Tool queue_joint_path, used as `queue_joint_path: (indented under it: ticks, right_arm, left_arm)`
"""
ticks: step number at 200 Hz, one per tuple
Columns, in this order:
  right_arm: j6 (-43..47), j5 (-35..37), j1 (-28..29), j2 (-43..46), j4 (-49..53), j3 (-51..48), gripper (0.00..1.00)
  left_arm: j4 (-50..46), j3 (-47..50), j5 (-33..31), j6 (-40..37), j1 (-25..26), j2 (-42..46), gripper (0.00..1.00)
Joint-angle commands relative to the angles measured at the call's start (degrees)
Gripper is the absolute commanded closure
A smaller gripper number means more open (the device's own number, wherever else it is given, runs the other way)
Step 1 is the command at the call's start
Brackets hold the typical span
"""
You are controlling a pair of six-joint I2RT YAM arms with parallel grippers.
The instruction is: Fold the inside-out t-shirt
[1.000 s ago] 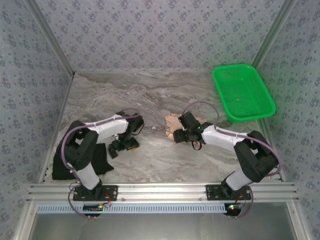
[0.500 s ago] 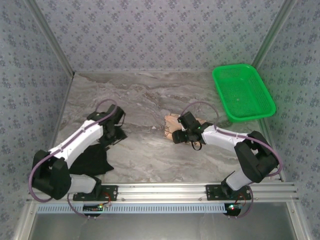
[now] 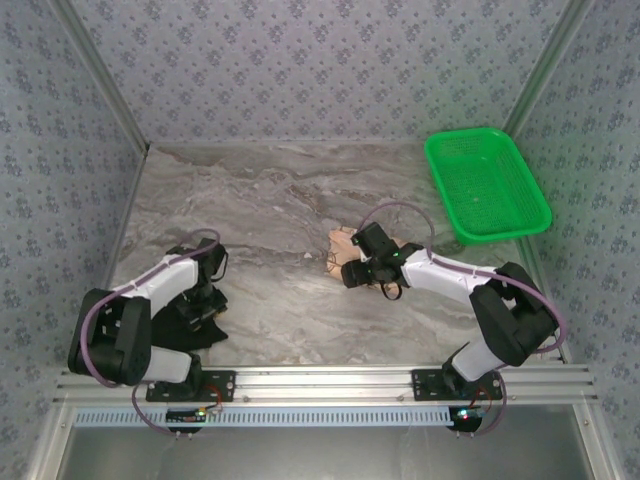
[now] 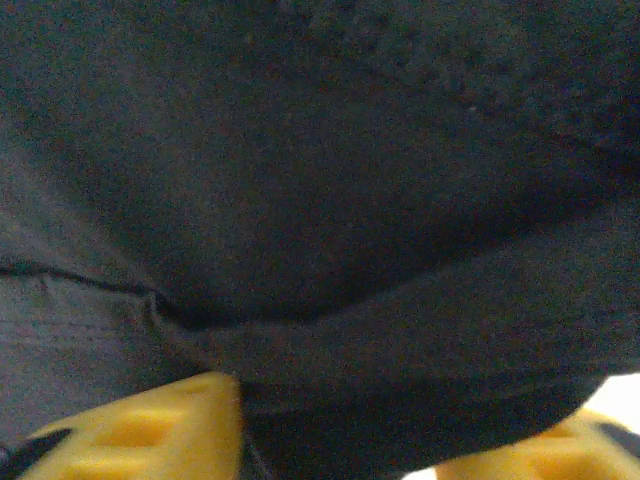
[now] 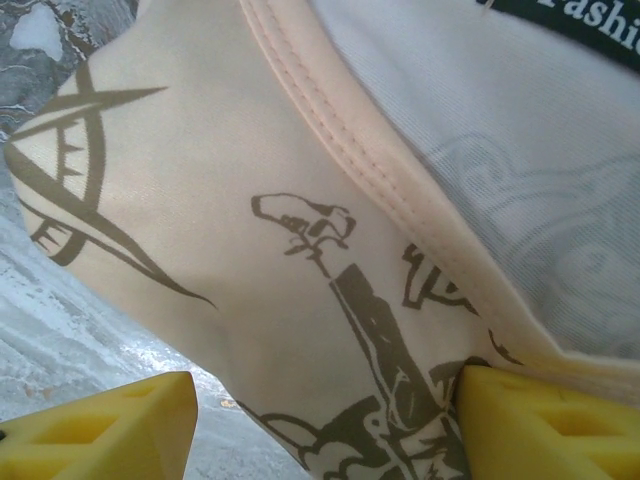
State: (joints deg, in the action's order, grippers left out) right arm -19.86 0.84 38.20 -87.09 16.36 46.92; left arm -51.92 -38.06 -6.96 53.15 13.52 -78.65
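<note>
Peach, ink-printed, double-stitched t-shirt (image 5: 200, 300)

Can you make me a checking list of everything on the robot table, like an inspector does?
Surface: grey marbled table, no spills seen.
Job's things: inside-out t-shirt bunched mid-right, not yet folded.
Clutter: black garment near left; green basket far right.
Grippers: right gripper open astride the t-shirt's edge; left gripper on the black garment, cloth between its jaws, grip unclear.
Cables: purple cables loop along both arms.
Surroundings: patterned walls; metal rail in front.
</note>
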Motion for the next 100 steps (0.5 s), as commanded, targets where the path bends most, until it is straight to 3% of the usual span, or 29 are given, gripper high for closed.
queue_joint_path:
  ticks: [1, 15, 61, 100]
  right_arm:
    - [0.66, 0.08, 0.40, 0.63, 2.27, 1.86, 0.30]
    - [0.52, 0.23, 0.56, 0.70, 2.44, 2.07, 0.30]
    - [0.66, 1.59, -0.05, 0.85, 2.71, 2.00, 0.30]
    - [-0.11, 2.54, -3.00, 1.08, 3.01, 0.66, 0.30]
  left_arm:
    - [7.10, 2.74, 5.41, -1.53, -0.29, -3.10, 0.85]
    - [6.95, 2.47, 6.98, -1.26, 0.13, -2.58, 1.00]
    - [2.27, -4.95, 9.19, 4.62, 6.15, 2.43, 1.00]
    - [5.82, -14.58, 10.53, 11.92, 16.35, -3.82, 1.00]
